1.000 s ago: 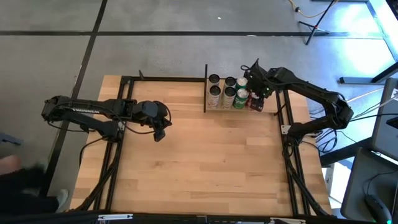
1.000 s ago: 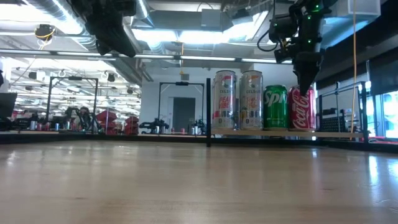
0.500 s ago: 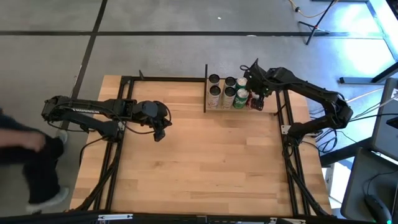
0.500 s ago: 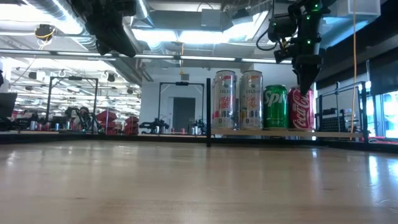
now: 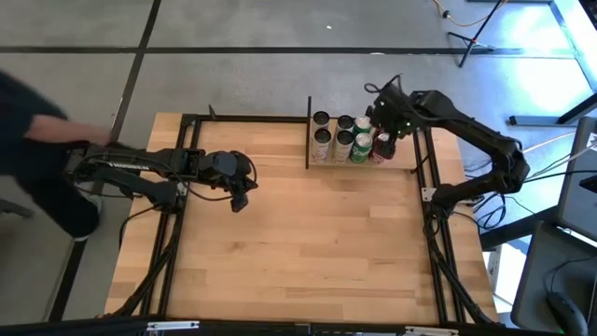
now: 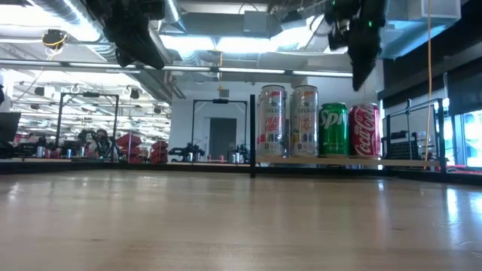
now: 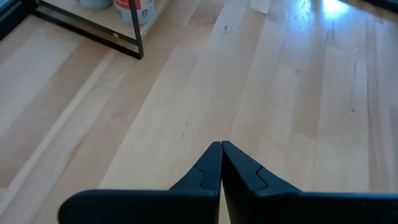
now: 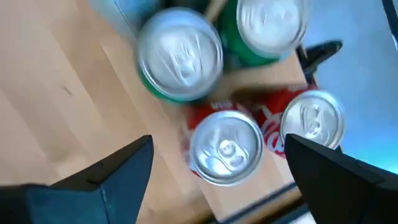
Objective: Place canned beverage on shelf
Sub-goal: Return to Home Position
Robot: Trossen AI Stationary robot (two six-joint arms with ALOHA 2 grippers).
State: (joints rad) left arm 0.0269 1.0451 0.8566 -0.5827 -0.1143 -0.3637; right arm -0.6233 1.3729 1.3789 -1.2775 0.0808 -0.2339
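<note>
The shelf (image 6: pixel 339 160) stands at the table's far right and carries several upright cans. The red cola can (image 6: pixel 364 130) stands on its base at the shelf's right end, beside a green can (image 6: pixel 333 129) and two silver-pink cans (image 6: pixel 273 120). My right gripper (image 6: pixel 363 75) hangs open above the red can (image 8: pixel 225 146), clear of its top, one finger on each side of it in the right wrist view. My left gripper (image 5: pixel 238 201) waits shut over the table's left half, with nothing in it (image 7: pixel 221 146).
A person (image 5: pixel 37 140) stands beside the table's left edge. Black frame rods (image 5: pixel 182 187) run along both sides of the table. The shelf's black post (image 6: pixel 251 135) rises at its left end. Bare wood fills the table's middle and near part (image 5: pixel 298 243).
My right gripper has risen straight up from the red can's top and now hangs clear above it. The can stays standing on the shelf. The person has moved toward the far end along the table's left side.
</note>
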